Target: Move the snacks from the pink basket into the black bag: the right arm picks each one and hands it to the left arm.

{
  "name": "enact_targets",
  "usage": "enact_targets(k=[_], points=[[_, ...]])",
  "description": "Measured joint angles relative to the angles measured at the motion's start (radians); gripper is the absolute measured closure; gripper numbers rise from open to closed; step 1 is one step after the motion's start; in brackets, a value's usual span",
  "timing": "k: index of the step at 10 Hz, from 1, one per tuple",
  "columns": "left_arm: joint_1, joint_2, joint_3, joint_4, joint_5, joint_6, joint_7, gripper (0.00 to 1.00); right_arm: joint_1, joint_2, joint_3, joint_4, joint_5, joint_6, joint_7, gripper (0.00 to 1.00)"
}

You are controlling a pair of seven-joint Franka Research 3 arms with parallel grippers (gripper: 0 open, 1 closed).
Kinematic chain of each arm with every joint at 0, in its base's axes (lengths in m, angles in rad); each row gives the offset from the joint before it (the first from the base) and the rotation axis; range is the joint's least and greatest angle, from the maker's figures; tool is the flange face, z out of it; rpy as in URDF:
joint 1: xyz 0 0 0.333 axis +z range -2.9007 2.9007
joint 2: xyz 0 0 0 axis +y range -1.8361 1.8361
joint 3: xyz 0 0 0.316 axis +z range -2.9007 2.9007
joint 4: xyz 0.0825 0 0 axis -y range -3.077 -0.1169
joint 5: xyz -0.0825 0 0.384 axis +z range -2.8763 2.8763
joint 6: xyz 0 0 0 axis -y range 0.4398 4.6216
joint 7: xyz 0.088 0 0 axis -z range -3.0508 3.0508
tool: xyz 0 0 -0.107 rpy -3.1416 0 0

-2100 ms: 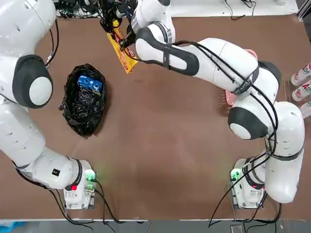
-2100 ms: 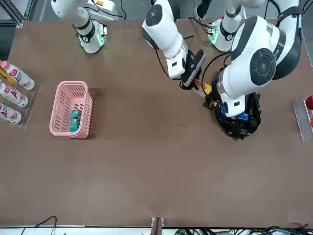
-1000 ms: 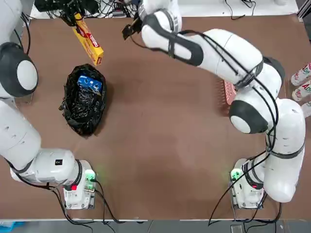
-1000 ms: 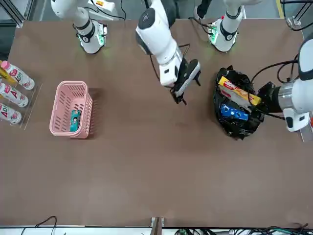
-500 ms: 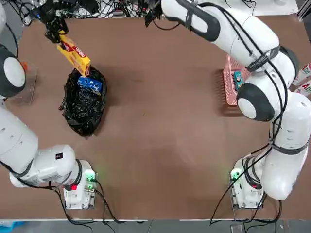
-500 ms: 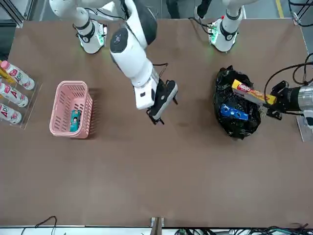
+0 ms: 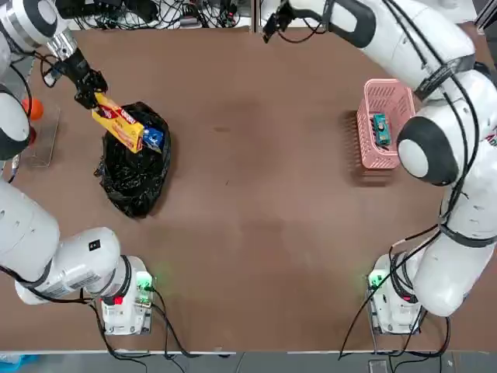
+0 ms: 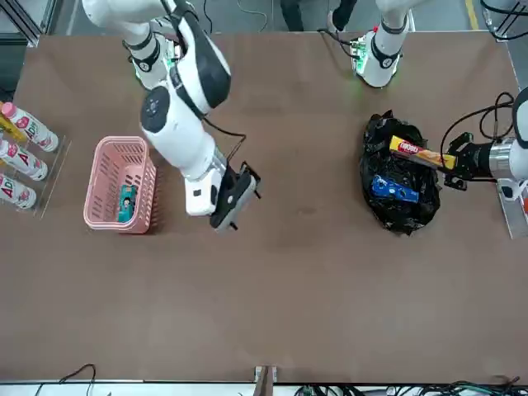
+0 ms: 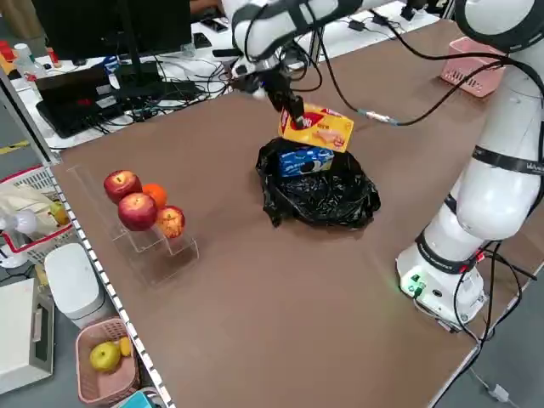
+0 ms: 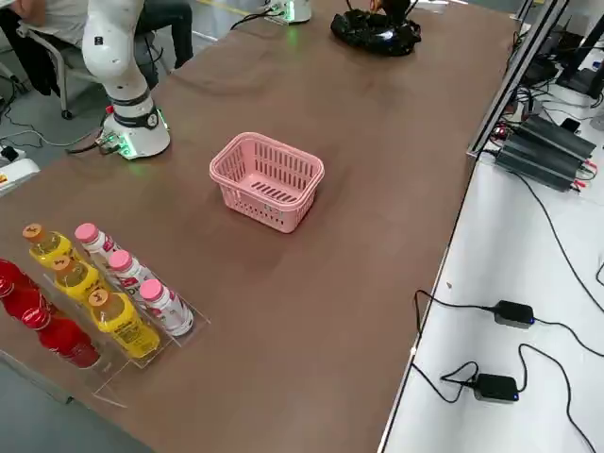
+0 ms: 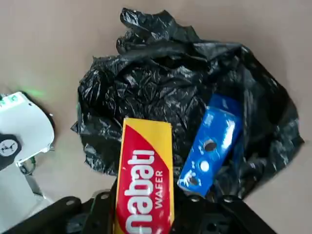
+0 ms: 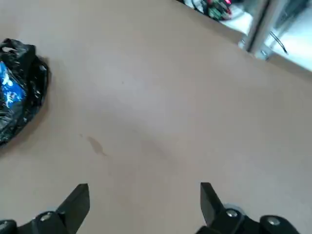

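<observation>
Yellow snack [image 7: 118, 124] clamped in left tool [image 7: 88, 90], above black bag [image 7: 136, 171]; right tool [image 8: 233, 198] wide open, empty.

Bare table [image 7: 256, 194] between black bag [image 7: 133, 175] and pink basket [image 7: 379, 124]

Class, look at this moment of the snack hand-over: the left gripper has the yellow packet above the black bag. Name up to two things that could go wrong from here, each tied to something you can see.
1. The left gripper grips the yellow packet by one end over the black bag's edge; released here, it might land on the rim and slide onto the table.
2. The blue packet already lies in the bag's crumpled opening, so the yellow one may rest on it instead of dropping in.
</observation>
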Motion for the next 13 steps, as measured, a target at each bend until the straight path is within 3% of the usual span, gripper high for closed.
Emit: enact_targets(k=[2,4,7,9,13], points=[[0.037,0.0,0.0,-0.074,0.0,0.102,0.023,0.66,-0.021,-0.095,-0.025,-0.149,-0.008,-0.011,0.0,0.0],[0.04,0.0,-0.004,-0.095,-0.004,0.149,0.025,0.66,-0.026,-0.203,-0.083,-0.293,-0.07,-0.041,0.0,0.0],[0.032,0.0,-0.014,-0.112,-0.047,0.2,0.024,0.66,-0.093,-0.325,-0.17,-0.41,-0.155,-0.164,-0.01,0.0],[0.03,0.007,-0.039,-0.127,-0.05,0.229,0.024,0.66,-0.175,-0.376,-0.175,-0.473,-0.203,-0.153,-0.042,0.0],[0.029,0.012,-0.051,-0.131,-0.052,0.239,0.024,0.64,-0.261,-0.448,-0.177,-0.653,-0.271,0.009,-0.057,0.0]])
